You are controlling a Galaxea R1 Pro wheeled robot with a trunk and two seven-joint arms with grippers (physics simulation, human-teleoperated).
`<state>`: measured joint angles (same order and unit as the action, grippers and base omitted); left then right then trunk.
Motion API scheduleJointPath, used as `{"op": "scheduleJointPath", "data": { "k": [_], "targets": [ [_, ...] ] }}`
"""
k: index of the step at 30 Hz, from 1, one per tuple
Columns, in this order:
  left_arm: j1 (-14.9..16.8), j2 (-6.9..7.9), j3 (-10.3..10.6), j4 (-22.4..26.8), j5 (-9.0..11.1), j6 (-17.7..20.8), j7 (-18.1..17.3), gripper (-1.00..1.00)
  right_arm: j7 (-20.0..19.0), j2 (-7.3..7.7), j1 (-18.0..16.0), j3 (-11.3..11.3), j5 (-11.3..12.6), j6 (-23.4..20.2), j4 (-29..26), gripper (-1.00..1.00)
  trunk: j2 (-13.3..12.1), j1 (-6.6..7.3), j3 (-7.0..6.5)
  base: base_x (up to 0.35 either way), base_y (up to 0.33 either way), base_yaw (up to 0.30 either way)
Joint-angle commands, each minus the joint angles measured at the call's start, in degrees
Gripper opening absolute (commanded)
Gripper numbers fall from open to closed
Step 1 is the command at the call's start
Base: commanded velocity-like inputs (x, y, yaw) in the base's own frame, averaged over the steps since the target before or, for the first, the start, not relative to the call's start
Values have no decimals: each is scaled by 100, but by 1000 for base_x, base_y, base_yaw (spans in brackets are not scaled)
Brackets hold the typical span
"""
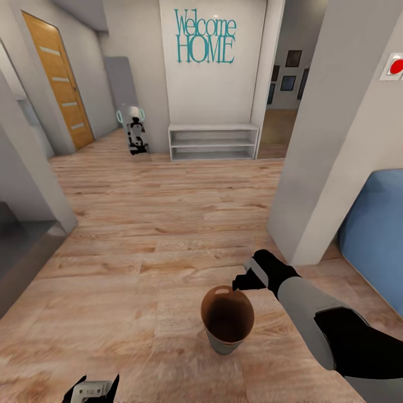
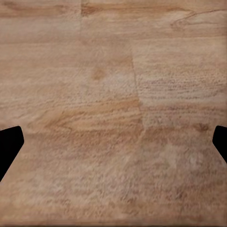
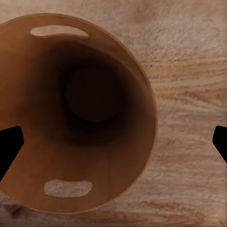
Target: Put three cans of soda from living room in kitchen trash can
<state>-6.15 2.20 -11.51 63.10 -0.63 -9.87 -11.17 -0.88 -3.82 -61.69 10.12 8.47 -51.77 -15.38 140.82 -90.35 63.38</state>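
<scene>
the tash can [image 1: 226, 322] stands upright on the wooden floor [image 1: 140, 224] in the lower middle of the head view, its brown inside facing up and an oval handle slot at the far rim. the right pincer [image 1: 242, 281] hangs just above and beside the can's right rim, and in the right wrist view its two dark fingertips [image 3: 9, 146] sit far apart at the frame's left and right edges, so it is released and grasps nothing. that same view looks straight down into the tash can [image 3: 71, 113], which fills the left and centre of the frame with both handle slots showing; the bottom is dark but looks bare, with no soda can seen inside. the left pincer [image 1: 92, 390] is at the bottom left of the head view, and in the left wrist view its fingertips [image 2: 9, 146] are likewise spread wide over plain floor [image 2: 113, 94], holding nothing. the step in hand looks like either a drop just finished over the bin or a move toward gripping its rim; which one cannot be told. to grip the rim well, the right pincer should come down with one finger inside the wall and one outside, near a handle slot, and close gently so the light bin does not tip. a white shelf [image 1: 214, 141] under the welcome home sign [image 1: 205, 36] stands at the upper middle, well apart from the bin.
</scene>
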Motion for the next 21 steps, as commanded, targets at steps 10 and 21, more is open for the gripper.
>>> {"op": "scheduleJointPath", "data": {
  "k": [10, 21],
  "targets": [
    [0, 0, 9, 11, 23, -18, -10, 100, -5, 18, 0, 2, -3, 0, 0, 100, 2, 0, 82, 0, 0, 0],
    [0, 0, 17, 15, 20, -34, -23, 100, -8, 7, 0, 7, -10, 5, -1, 100, 2, 0, 102, 50, 0, 0]
  ]
}}
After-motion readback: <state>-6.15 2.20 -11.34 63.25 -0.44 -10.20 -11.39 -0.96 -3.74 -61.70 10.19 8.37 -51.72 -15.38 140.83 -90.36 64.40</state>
